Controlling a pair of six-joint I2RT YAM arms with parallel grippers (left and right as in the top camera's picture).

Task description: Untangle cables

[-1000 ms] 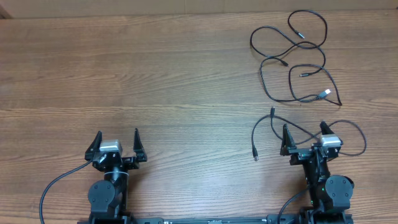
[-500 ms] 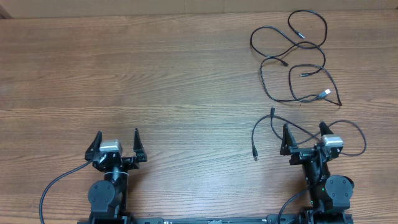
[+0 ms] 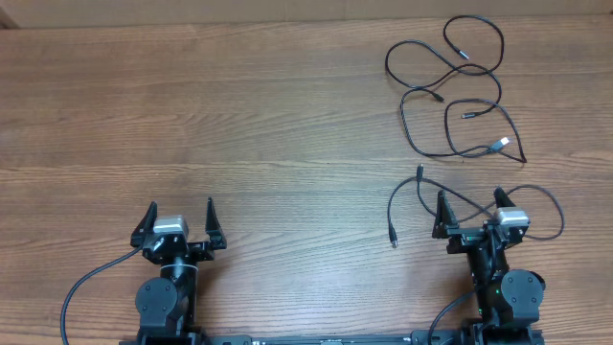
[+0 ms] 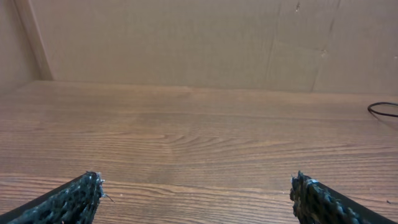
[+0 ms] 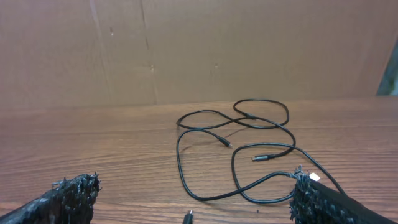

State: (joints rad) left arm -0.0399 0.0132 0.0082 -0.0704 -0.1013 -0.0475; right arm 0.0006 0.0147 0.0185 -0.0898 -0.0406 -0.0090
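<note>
Lying on the wooden table (image 3: 239,115), the cables (image 3: 450,91) take up the two o'clock part of the overhead view: thin black cords looped over one another in a loose cluster, with small plug ends showing among the loops. A separate strand (image 3: 391,216) sits nearer, at about four o'clock. One end curves down to a plug, and the rest runs under and around the right gripper (image 3: 468,201); whether it touches the fingers cannot be told. That gripper sits at five o'clock with its two fingers spread wide and nothing between them. In its own wrist view the right gripper (image 5: 193,186) shows only dark fingertips in the two bottom corners, with the cables (image 5: 262,157) sprawled ahead at twelve o'clock in front of a cardboard wall (image 5: 249,43). The left gripper (image 3: 180,216) is at seven o'clock, well apart from every cord, its fingers equally wide and holding nothing. In the left wrist view the left gripper (image 4: 196,186) faces bare wood, and a short arc of cable (image 4: 373,111) shows at three o'clock.
</note>
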